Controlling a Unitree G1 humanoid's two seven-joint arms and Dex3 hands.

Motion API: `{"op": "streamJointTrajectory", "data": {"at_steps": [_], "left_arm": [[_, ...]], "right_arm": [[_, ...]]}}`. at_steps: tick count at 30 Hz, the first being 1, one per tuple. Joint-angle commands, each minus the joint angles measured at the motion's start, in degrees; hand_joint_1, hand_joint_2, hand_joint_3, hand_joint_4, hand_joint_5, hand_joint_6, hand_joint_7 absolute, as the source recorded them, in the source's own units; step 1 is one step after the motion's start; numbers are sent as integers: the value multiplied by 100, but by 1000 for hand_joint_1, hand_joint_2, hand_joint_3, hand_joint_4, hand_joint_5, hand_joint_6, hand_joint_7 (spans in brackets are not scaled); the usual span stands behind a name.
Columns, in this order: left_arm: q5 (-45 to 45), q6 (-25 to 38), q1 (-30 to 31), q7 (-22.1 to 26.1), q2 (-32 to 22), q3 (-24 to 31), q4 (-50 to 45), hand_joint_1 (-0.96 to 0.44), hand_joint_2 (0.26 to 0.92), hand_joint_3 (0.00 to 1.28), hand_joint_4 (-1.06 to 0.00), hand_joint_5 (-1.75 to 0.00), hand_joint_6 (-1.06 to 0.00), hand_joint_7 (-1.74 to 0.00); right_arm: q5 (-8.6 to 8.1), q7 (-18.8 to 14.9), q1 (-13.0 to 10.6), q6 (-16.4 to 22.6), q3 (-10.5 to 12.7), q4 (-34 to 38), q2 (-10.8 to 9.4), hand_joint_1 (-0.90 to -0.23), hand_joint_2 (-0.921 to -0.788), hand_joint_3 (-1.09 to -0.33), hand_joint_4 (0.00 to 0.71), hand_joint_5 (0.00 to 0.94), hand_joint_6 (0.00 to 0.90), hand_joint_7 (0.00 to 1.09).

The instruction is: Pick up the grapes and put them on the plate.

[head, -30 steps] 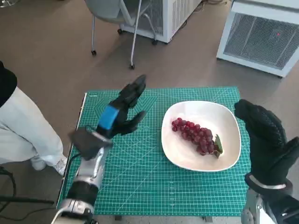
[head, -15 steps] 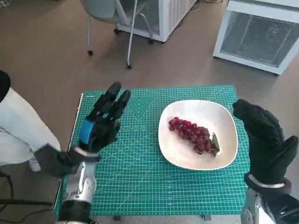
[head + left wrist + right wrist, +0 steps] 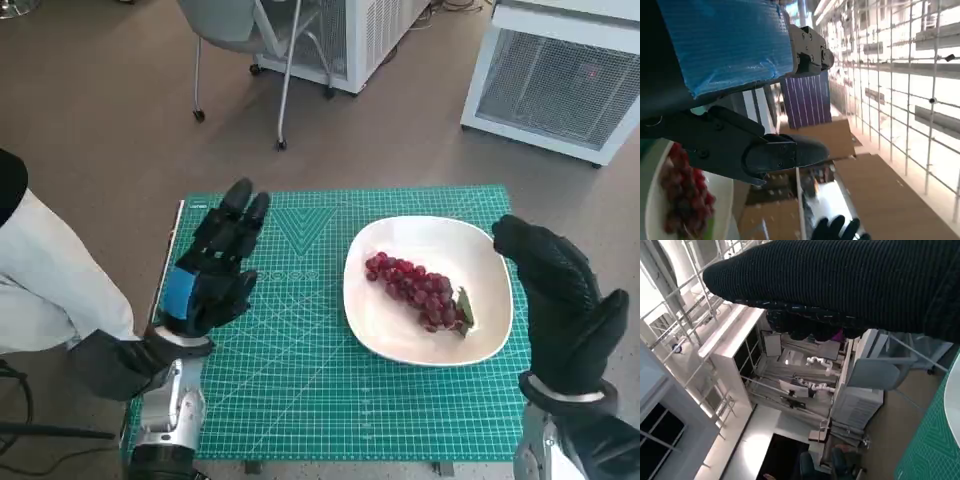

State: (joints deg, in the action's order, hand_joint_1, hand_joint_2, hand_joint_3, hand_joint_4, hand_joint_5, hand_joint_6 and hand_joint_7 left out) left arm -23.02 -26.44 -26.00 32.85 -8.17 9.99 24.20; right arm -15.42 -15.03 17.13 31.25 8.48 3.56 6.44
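Left hand (image 3: 213,268) drawn back from plate (image 3: 385,330), now flat over mat (image 3: 300,390), empty, fingers apart. Grapes (image 3: 418,291) lie on plate. Right hand (image 3: 562,305) empty, fingers loosely open.

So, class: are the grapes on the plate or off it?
On it. The grapes lie inside the white plate, with neither hand touching them.

- No legible text, brand, number or sign in any of my views.
- Green cutting mat (image 3: 300,380): printed grid lines and markings under my hands, too small to read.
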Motion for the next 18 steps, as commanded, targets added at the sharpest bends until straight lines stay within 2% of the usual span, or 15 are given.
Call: {"op": "streamJointTrajectory", "data": {"at_steps": [1,18], "left_arm": [[-85,115,98,53,47,0,-152,-597,921,353,-168,-5,-253,-16],[-47,155,240,75,107,-16,-275,-598,921,337,-164,-2,-252,-17]], "right_arm": [[49,-32,-7,-96,-28,50,43,-545,-921,-548,459,4,105,551],[-70,-141,-15,-145,17,-5,177,-545,-921,-547,459,3,107,538]]}}
